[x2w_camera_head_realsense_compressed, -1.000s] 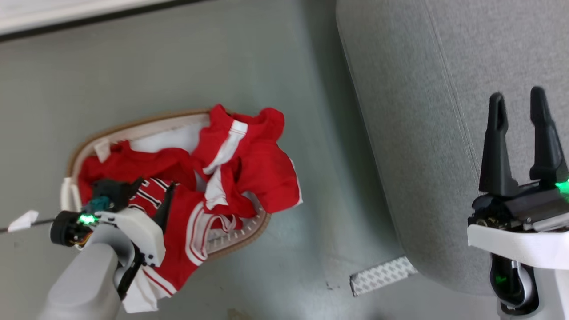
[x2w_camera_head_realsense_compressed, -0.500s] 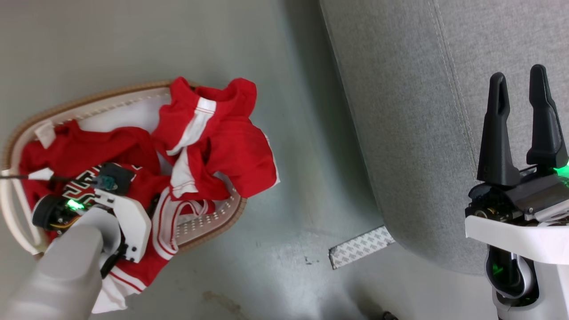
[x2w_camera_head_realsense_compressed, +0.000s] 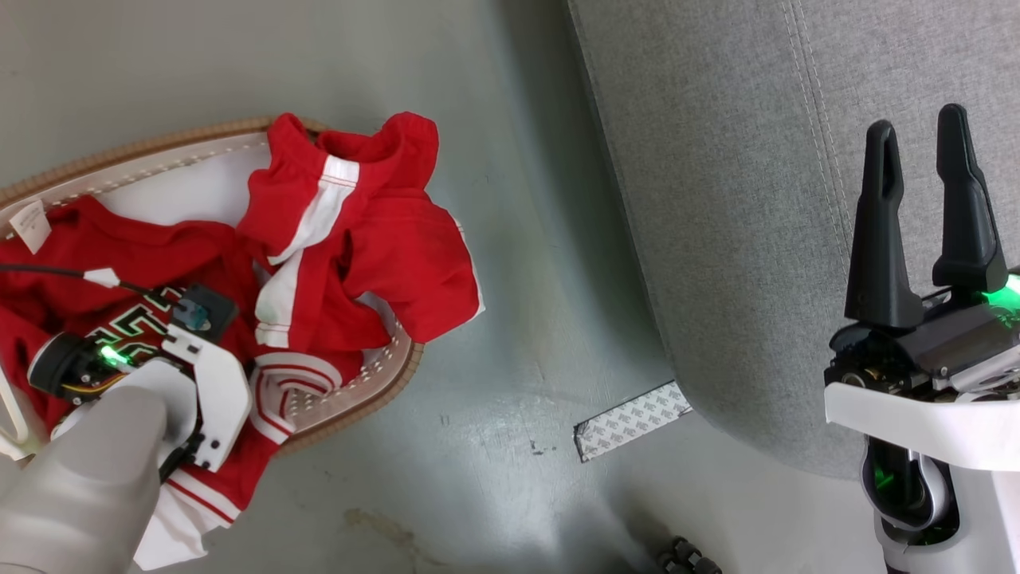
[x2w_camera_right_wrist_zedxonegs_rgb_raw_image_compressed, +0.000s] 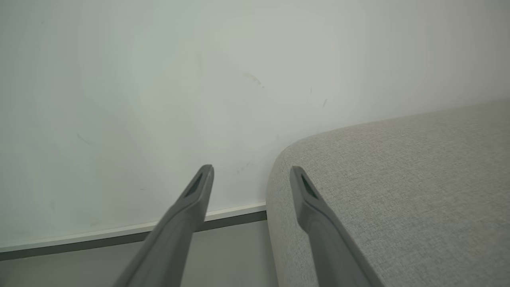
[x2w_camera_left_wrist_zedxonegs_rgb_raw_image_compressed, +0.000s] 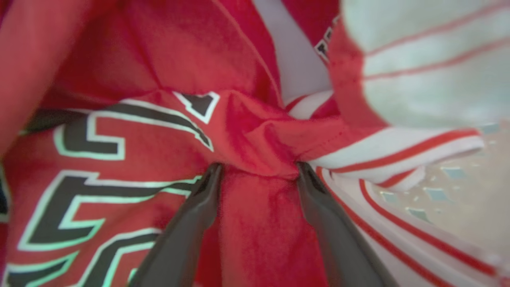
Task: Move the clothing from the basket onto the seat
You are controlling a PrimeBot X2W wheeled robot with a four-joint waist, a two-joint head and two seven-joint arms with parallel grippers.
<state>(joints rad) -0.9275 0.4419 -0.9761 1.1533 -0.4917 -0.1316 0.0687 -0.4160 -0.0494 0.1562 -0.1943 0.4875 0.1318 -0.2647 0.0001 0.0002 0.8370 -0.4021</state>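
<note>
Basket [x2w_camera_head_realsense_compressed: 159, 149] sits on the grey-green floor [x2w_camera_head_realsense_compressed: 510, 335], left of the seat [x2w_camera_head_realsense_compressed: 757, 199], with a strip of bare floor between them.

Clothing [x2w_camera_head_realsense_compressed: 382, 255] is all in or on the basket, none on the seat. Two red pieces:
- Lettered garment [x2w_camera_left_wrist_zedxonegs_rgb_raw_image_compressed: 99, 191] lies in the left half of the basket, black-and-white block letters facing up. Its striped hem spills over the near rim onto the floor.
- Second garment [x2w_camera_head_realsense_compressed: 414, 279], with a white stripe, is heaped at the right end and hangs over the right rim.

Left gripper [x2w_camera_left_wrist_zedxonegs_rgb_raw_image_compressed: 259, 167]: reached down into the basket, fingertips pressed into the lettered garment beside the letters. Jaws apart, with a raised fold of red cloth bunched between the tips. Not pinched together on it. White striped trim lies just right of the fingers.

Right gripper [x2w_camera_head_realsense_compressed: 916, 123]: held over the near part of the seat, clear of the fabric. Jaws apart, nothing between them. Its wrist view looks past the seat's rounded corner to a pale wall [x2w_camera_right_wrist_zedxonegs_rgb_raw_image_compressed: 159, 79].

A patterned grey strip [x2w_camera_head_realsense_compressed: 632, 418] lies on the floor, one end against the seat's near corner.
</note>
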